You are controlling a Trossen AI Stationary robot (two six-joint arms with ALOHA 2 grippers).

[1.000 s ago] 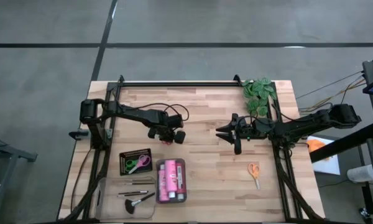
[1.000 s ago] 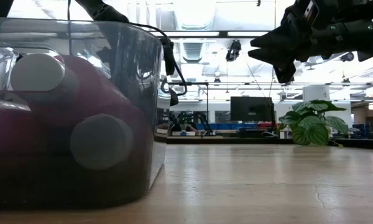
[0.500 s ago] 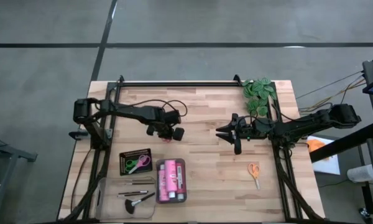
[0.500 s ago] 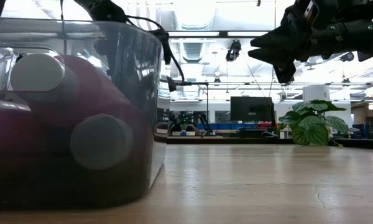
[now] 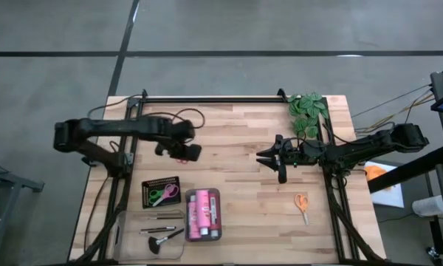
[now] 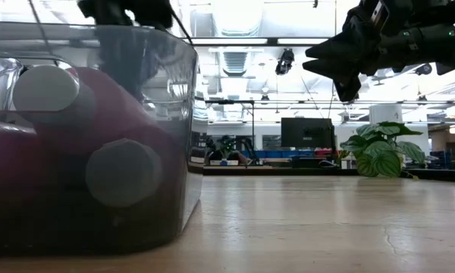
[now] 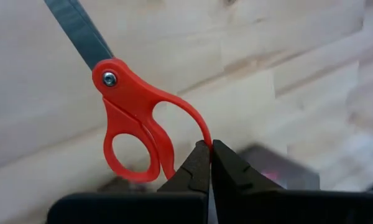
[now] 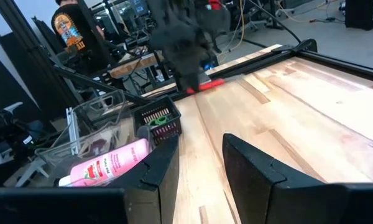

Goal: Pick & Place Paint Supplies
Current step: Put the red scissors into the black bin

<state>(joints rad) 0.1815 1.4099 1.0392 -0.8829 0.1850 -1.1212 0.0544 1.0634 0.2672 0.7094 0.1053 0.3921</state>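
Observation:
My left gripper [image 5: 184, 154] hangs over the table's left half, shut on red-handled scissors [image 7: 137, 130], which also show in the right wrist view [image 8: 205, 84]. My right gripper [image 5: 270, 158] waits open in the air at the table's middle right [image 6: 340, 62]. Orange-handled scissors [image 5: 301, 205] lie flat on the wood near the right front. Green and pink scissors [image 5: 162, 193] lie in a black tray. Pink paint bottles [image 5: 203, 214] lie in a clear tray, with brushes [image 5: 161, 230] in the clear tray beside it. My left gripper pinches the red scissors by the outer rim of one handle loop [image 7: 202, 135], only at the fingertips [image 7: 227, 163]. The fingers come from above. The scissors are lifted clear of the table, the grey blade [image 7: 74, 25] stretching away from the fingers.
A green leafy plant [image 5: 307, 112] stands at the far right corner. The black tray [image 5: 161, 183] and the clear trays [image 5: 207, 193] fill the near left. Bare wood lies between the two grippers. A person [image 8: 74, 31] stands beyond the table.
My left gripper has swung toward the table's left edge and risen, carrying the red scissors with it, still shut. My right arm has kept still.

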